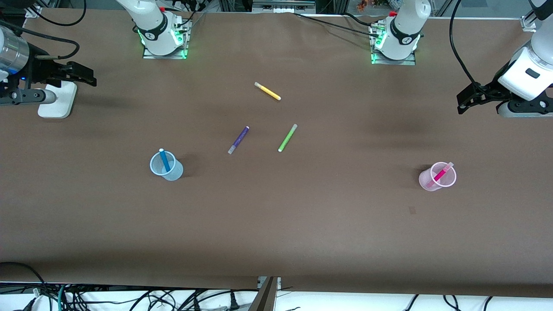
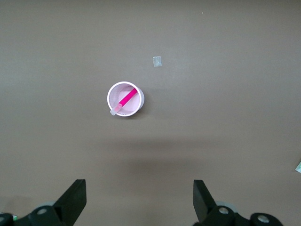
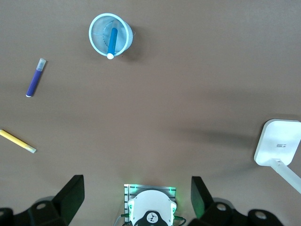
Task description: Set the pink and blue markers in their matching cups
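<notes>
The light blue cup [image 1: 167, 166] stands toward the right arm's end of the table with the blue marker [image 1: 164, 160] leaning inside it. Both also show in the right wrist view, the cup [image 3: 99, 29] and the marker [image 3: 112, 42]. The light pink cup [image 1: 437, 176] stands toward the left arm's end with the pink marker [image 1: 440, 174] leaning inside it. The left wrist view shows this cup [image 2: 114, 93] and marker [image 2: 126, 99]. My left gripper [image 1: 464, 101] [image 2: 139, 197] is open and empty, high over the table's left arm's end. My right gripper [image 1: 88, 77] [image 3: 136, 195] is open and empty, high over the right arm's end.
A purple marker [image 1: 238, 140] [image 3: 35, 78], a lime-green marker [image 1: 287, 138] and a yellow marker [image 1: 268, 91] [image 3: 18, 141] lie near the table's middle. A white stand [image 1: 58, 100] [image 3: 277, 146] sits at the right arm's end. A small patch [image 2: 157, 61] lies near the pink cup.
</notes>
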Robot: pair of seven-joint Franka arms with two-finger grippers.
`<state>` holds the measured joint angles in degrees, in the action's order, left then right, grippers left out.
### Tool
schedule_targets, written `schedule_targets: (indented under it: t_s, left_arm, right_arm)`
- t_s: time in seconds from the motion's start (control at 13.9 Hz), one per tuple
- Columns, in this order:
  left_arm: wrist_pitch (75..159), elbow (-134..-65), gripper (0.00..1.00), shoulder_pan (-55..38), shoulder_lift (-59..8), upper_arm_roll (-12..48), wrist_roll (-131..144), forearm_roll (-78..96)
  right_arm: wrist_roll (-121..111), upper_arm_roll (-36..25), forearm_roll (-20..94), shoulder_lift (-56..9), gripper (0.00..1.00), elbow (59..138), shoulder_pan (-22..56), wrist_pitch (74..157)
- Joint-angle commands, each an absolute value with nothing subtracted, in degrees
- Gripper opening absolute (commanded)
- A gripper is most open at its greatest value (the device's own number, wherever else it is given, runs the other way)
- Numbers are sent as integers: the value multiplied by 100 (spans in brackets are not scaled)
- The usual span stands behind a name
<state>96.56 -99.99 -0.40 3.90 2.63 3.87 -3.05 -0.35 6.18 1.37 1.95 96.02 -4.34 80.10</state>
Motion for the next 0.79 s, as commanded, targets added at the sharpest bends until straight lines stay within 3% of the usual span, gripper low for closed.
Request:
schedule_targets:
  t_s: [0.0, 0.72]
  left_arm:
    - [9536, -9809, 100, -26, 308, 281, 255, -438]
    - [9527, -9800, 100, -26, 316, 290, 237, -519]
  right_arm:
    - [-9, 659, 18, 325, 100, 9730, -466, 8095]
    - [-61, 97, -26, 316, 100, 9721, -9, 8104]
